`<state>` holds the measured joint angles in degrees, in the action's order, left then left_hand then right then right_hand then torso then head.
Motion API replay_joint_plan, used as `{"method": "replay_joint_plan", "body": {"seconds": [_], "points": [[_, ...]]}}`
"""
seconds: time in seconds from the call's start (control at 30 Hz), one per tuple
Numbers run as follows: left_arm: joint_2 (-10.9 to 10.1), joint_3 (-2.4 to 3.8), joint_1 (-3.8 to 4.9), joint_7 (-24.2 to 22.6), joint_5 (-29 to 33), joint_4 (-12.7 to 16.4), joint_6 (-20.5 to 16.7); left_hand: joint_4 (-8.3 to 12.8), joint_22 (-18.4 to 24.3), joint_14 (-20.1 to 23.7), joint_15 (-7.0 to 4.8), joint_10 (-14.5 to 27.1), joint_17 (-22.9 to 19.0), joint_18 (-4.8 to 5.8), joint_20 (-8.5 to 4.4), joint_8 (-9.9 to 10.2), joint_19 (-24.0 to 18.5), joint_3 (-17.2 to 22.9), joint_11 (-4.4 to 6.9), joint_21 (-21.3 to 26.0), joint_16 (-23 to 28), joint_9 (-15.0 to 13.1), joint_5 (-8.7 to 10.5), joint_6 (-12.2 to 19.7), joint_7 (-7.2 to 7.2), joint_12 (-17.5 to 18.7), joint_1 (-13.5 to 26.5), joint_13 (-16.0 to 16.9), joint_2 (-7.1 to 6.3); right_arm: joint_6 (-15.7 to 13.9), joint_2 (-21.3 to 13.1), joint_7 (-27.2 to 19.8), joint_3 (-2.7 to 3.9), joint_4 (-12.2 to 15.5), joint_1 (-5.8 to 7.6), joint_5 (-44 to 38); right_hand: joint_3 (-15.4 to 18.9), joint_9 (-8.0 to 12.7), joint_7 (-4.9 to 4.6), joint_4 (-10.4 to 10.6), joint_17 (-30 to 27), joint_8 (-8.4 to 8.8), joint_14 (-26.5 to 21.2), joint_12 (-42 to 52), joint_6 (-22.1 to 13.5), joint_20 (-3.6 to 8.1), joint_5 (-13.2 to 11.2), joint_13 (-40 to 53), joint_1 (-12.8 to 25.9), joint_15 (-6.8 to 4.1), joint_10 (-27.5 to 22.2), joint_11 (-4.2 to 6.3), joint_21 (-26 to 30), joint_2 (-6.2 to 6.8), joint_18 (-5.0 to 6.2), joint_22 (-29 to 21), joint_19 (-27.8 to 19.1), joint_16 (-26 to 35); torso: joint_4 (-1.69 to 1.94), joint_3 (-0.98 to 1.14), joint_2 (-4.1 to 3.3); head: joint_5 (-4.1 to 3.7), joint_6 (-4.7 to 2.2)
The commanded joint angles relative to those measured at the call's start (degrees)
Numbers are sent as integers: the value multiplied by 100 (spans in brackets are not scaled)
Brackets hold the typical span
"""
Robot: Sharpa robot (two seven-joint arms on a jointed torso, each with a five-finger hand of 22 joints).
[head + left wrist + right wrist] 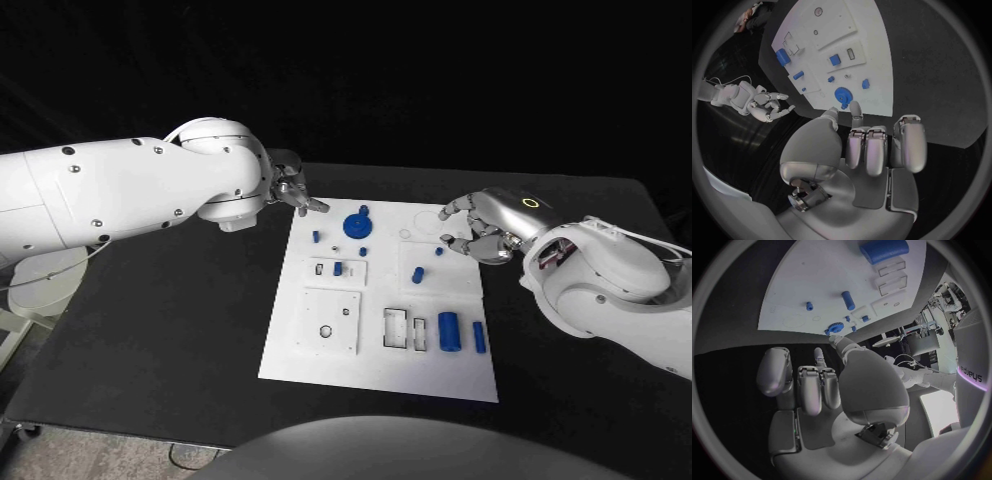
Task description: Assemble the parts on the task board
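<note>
Head view is showing both arms hanging over the far end of the task board (378, 375), which is lying on the black surface (159, 340). Left hand (296, 192) is hovering by the board's far left corner, fingers loosely curled, holding nothing. Right hand (483, 228) is poised at the far right edge, also carrying nothing. Blue parts are sitting scattered: a gear (358, 225) near the left hand, a cylinder (449, 331) at the near end. I'm reading this as an approach; next comes lowering onto one part and pinching it.
</note>
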<state>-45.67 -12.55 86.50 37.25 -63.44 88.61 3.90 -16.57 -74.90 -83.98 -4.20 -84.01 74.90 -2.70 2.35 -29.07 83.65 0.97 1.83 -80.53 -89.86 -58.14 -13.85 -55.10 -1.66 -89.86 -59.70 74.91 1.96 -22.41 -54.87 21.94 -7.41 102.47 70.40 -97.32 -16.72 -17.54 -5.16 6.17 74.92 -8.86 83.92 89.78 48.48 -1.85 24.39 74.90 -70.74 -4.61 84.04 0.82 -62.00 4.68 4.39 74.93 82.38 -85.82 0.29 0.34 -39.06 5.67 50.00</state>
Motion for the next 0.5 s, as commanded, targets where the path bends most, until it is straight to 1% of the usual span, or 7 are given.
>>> {"method": "replay_joint_plan", "body": {"seconds": [0.03,0.1,0.17,0.23,0.3,0.43,0.5], "points": [[97,-11,-32,50,-124,-188,364,1,-1113,-602,-14,-599,1510,11,-20,21,20,-40,7,22,-14,-7,7,36,-4,-14,25,1509,57,32,-6,-45,1,-16,-1,17,-4,10,-8,46,888,-30,480,-30,54,-23,-29,1458,30,42,555,-30,9,-30,78,821,-11,24,-1,-4,-10,14,0],[178,-18,-79,44,-141,-338,354,-6,-1114,-602,-9,-599,1510,11,-17,34,18,-69,1,26,-14,-18,34,51,-11,-14,51,1509,68,27,-14,-57,1,-18,-1,21,-4,13,-7,53,882,-31,479,-30,57,-23,-24,1457,37,42,555,-30,12,-34,78,820,-11,29,-6,-1,-7,21,0],[250,-22,-133,37,-150,-466,349,-14,-1117,-602,1,-599,1510,11,-10,50,15,-136,-9,33,-14,-44,140,58,-21,-14,132,1509,103,13,-31,-71,1,-12,-1,23,-4,18,-6,67,884,-32,479,-25,63,-23,-17,1462,51,41,559,-29,3,-40,77,822,-7,27,-1,6,-9,8,0],[340,-25,-204,27,-159,-622,322,-16,-1123,-602,8,-599,1510,12,-2,65,18,-229,-17,35,-14,-79,317,55,-29,-14,247,1509,157,-45,-58,-104,1,1,-1,25,-2,22,-5,77,890,-34,481,-18,70,-22,-16,1470,63,41,565,-28,-11,-43,74,826,-3,22,1,2,-11,-7,0],[400,-26,-247,16,-165,-727,295,-17,-1128,-602,13,-599,1510,12,4,77,18,-321,-22,38,-14,-107,483,48,-34,-14,361,1509,193,-84,-77,-125,1,9,-1,26,-1,25,-3,85,891,-38,481,-11,80,-22,-17,1476,71,40,570,-27,-27,-45,71,830,3,22,-6,-3,-14,-7,0],[498,-27,-314,-17,-171,-906,243,-20,-1132,-602,24,-599,1510,8,16,110,10,-552,-35,62,-14,-161,835,37,-47,-14,620,1509,247,-90,-102,-135,1,16,-2,39,-1,28,-2,92,886,-41,480,-9,89,-21,-17,1479,77,39,572,-26,-37,-47,70,832,7,25,-13,1,-16,-2,0],[534,-27,-338,-30,-172,-970,232,-21,-1135,-602,32,-599,1510,5,21,131,5,-672,-41,75,-14,-186,997,32,-54,-14,727,1509,275,-79,-111,-132,1,19,-2,47,-1,28,-2,92,886,-42,480,-9,90,-21,-17,1479,77,39,572,-26,-36,-47,70,832,6,25,-4,7,-13,-7,0]]}}
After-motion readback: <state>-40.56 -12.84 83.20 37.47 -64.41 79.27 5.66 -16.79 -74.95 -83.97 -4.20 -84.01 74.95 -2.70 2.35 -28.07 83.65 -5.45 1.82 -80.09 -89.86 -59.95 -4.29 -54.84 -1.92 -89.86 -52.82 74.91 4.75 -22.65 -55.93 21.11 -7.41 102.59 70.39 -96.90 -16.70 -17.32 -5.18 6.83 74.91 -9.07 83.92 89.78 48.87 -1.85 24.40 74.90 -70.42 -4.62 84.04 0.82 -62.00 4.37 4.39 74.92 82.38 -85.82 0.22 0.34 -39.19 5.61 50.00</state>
